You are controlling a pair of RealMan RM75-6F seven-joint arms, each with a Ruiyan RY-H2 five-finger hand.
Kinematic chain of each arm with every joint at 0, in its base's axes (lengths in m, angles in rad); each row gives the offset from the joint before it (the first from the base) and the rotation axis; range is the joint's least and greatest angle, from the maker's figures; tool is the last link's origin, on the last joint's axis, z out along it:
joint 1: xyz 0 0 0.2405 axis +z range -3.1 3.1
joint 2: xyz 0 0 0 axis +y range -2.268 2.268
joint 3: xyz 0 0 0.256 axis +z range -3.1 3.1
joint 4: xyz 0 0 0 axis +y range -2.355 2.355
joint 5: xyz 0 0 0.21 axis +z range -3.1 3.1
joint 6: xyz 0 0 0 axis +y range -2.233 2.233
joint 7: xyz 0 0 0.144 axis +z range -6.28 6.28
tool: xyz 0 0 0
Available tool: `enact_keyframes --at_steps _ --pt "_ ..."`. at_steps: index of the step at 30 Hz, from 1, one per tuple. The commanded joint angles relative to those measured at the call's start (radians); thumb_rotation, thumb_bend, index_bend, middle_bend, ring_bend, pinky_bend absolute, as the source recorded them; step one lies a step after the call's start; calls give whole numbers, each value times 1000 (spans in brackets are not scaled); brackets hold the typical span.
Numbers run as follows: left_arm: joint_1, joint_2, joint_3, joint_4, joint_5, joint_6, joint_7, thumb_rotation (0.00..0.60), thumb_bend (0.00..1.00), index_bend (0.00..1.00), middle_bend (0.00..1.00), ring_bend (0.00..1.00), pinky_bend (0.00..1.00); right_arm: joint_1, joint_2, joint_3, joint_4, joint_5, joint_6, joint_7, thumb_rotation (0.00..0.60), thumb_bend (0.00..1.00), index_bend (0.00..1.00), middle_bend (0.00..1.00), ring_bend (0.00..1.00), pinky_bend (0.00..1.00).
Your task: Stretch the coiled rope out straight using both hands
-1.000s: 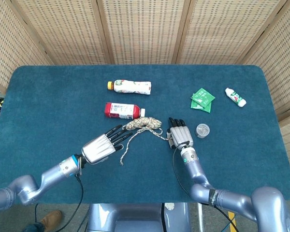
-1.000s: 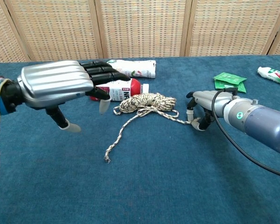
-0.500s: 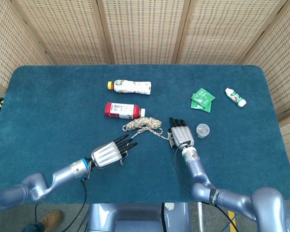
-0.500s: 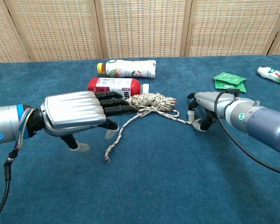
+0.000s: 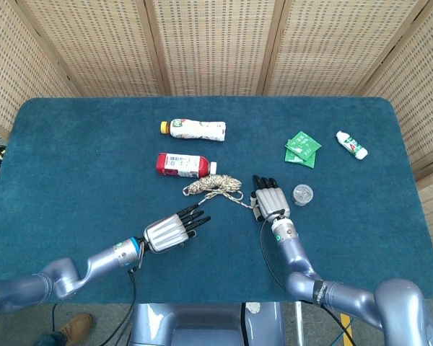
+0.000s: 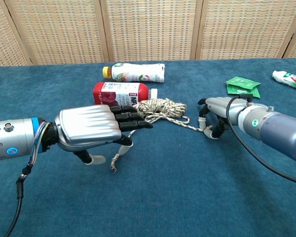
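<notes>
The rope lies as a small speckled coil (image 5: 215,185) (image 6: 160,107) mid-table. One strand runs right to my right hand (image 5: 269,200) (image 6: 214,116), which pinches that rope end (image 6: 203,129) at its fingertips on the cloth. The other strand, a loose tail (image 6: 117,157), trails toward the near side. My left hand (image 5: 175,229) (image 6: 93,129) hovers low over this tail with fingers stretched out toward the coil and the thumb pointing down. It holds nothing, and part of the tail is hidden beneath it.
A red bottle (image 5: 180,165) (image 6: 119,92) lies just behind the coil, and a white bottle with an orange cap (image 5: 195,130) (image 6: 135,72) lies further back. Green packets (image 5: 302,149), a small white tube (image 5: 351,144) and a clear round lid (image 5: 302,194) sit to the right.
My left hand has dropped lower and moved toward the near edge, along the rope's loose tail. The right hand and the coil have stayed where they were.
</notes>
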Motion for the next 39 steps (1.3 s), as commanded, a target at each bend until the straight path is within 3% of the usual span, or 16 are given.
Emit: enact_keyframes --at_steps 1,39 --pt "-4 -5 5 5 -6 -2 4 600 320 462 0 0 0 0 1 0 1 2 0 -1 600 495 667 0 0 0" --pt "-35 -79 62 87 -43 -4 -1 600 360 496 0 0 0 -3 -10 -1 24 2 -15 11 600 497 668 0 0 0"
